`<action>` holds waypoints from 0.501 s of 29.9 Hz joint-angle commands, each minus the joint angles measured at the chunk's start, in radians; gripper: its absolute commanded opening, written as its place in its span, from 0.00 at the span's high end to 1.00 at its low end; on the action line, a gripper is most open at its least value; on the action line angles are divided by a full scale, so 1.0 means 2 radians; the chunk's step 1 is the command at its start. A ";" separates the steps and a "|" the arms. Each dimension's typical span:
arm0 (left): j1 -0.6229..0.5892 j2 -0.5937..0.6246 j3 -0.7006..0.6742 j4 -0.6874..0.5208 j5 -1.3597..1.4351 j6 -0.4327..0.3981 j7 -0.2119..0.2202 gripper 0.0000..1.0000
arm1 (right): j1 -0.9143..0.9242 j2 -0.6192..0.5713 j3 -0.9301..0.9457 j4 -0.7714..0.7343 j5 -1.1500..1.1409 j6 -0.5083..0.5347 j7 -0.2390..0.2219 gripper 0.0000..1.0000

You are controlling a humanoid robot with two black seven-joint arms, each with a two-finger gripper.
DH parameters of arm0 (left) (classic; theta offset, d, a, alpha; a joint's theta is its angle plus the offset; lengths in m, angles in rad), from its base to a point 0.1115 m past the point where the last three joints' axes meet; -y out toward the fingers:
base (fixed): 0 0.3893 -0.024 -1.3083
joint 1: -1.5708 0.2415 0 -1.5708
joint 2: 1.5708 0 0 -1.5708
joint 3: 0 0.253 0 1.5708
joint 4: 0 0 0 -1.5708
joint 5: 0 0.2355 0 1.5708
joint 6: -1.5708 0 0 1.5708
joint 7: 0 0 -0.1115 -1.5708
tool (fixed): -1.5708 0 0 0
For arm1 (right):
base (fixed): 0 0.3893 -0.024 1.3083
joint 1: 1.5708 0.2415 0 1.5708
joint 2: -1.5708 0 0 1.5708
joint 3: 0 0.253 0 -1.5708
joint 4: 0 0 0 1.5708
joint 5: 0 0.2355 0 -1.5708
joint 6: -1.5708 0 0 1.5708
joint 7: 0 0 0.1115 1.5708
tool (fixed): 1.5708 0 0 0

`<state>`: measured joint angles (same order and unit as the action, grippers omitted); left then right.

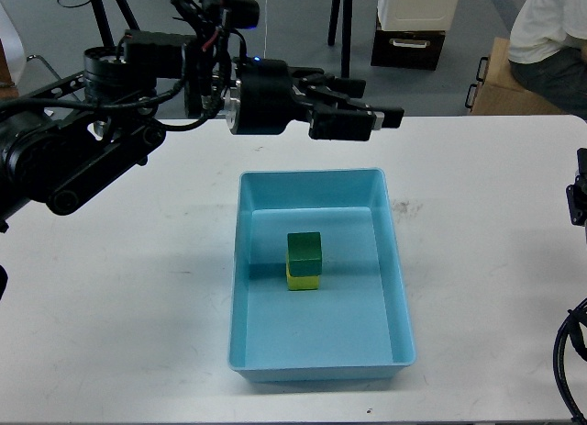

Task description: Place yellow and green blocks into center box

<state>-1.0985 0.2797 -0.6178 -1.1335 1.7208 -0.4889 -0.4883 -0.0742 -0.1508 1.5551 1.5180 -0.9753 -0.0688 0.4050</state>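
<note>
A green block (304, 246) sits stacked on a yellow block (304, 277) inside the light blue box (396, 287) at the middle of the white table. My left gripper (378, 118) is raised well above the box's far rim, pointing right, its fingers apart and empty. My right arm shows only as a dark part (578, 197) at the right edge; its gripper is mostly out of view.
The white table (110, 333) carries only the box. Beyond its far edge stand black stand legs (346, 49), a black and white case (413, 26) and a seated person (550, 39) next to a cardboard box.
</note>
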 commanded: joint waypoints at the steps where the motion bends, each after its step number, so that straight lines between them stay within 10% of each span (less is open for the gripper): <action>1: 0.092 -0.022 -0.143 0.002 -0.009 0.000 0.000 0.02 | 0.038 -0.004 -0.029 -0.006 0.097 0.001 -0.007 0.01; 12: 0.226 -0.034 -0.235 -0.046 -0.265 0.000 0.000 0.01 | 0.052 -0.001 -0.034 0.000 0.313 0.103 -0.039 0.01; 15: 0.284 -0.031 -0.239 -0.067 -0.391 0.056 0.079 0.00 | 0.052 0.000 -0.031 0.000 0.353 0.106 -0.039 0.01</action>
<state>-0.6409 0.2118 -1.0868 -1.2283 1.1769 -0.4695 -0.4576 0.0307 -0.1517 1.4862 1.5171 -0.3478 0.1330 0.3276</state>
